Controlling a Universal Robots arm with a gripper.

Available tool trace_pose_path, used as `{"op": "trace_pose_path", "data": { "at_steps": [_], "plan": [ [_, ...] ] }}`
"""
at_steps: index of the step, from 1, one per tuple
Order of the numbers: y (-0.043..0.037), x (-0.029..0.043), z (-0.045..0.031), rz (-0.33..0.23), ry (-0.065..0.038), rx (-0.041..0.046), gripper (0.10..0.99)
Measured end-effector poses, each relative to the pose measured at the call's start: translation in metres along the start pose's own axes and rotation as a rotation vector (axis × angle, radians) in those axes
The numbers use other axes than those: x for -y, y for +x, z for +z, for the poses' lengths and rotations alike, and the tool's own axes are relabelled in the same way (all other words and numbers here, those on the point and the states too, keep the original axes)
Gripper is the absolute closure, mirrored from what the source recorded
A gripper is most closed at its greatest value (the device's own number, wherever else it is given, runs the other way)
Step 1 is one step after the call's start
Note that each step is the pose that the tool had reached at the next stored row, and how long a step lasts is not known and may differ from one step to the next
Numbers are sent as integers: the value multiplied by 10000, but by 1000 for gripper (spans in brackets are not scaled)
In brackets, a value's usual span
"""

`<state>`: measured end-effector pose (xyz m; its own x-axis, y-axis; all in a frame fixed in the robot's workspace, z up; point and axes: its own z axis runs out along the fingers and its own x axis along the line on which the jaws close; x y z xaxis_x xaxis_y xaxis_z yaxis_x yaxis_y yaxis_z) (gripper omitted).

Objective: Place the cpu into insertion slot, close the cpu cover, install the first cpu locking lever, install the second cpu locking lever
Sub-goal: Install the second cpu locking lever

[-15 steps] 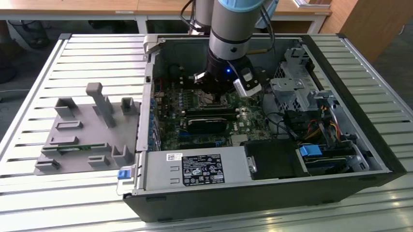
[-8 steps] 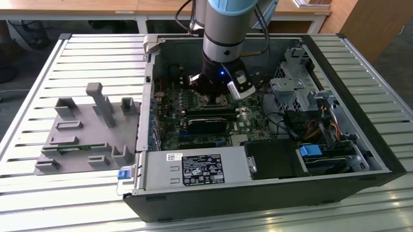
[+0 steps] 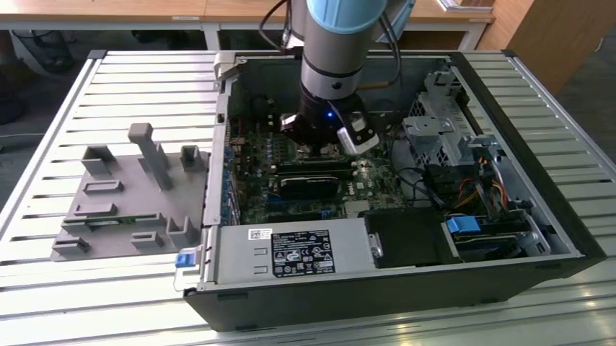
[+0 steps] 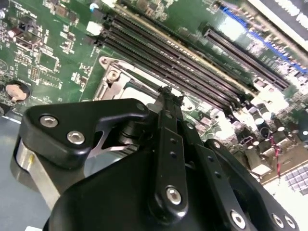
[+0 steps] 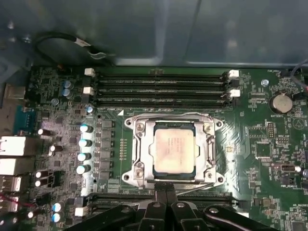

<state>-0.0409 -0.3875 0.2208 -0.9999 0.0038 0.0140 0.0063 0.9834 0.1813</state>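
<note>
A small flat square cpu (image 5: 173,150) with a pale silvery-grey metal top sits in the square insertion slot (image 5: 210,144) on the green motherboard (image 5: 260,159) of an open black computer case (image 3: 405,288). The thin silver metal cpu cover (image 5: 144,147), a frame with a large square window, lies flat around the chip, which shows through the window. In the first wrist view, the black gripper (image 5: 166,188) hangs just beside one edge of the socket frame, its two fingertips pressed together with no gap and holding nothing. Long black memory slots (image 5: 159,86) run along the far side of the socket. In the exterior view the gripper (image 3: 322,148) is lowered deep inside the case.
</note>
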Motion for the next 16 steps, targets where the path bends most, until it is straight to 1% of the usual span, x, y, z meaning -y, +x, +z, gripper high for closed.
{"op": "trace_pose_path", "data": {
  "at_steps": [3, 6, 8, 13, 14, 16],
  "plan": [
    [38, 30, -4, -2, -25, 0, 980],
    [78, 37, 1, -2, -74, -1, 980],
    [89, 40, 25, -5, -144, -1, 980],
    [99, 57, 113, -10, -222, -2, 980],
    [105, 62, 123, -12, -255, -4, 980],
    [119, 87, 129, -18, -383, -4, 980]
  ]
}}
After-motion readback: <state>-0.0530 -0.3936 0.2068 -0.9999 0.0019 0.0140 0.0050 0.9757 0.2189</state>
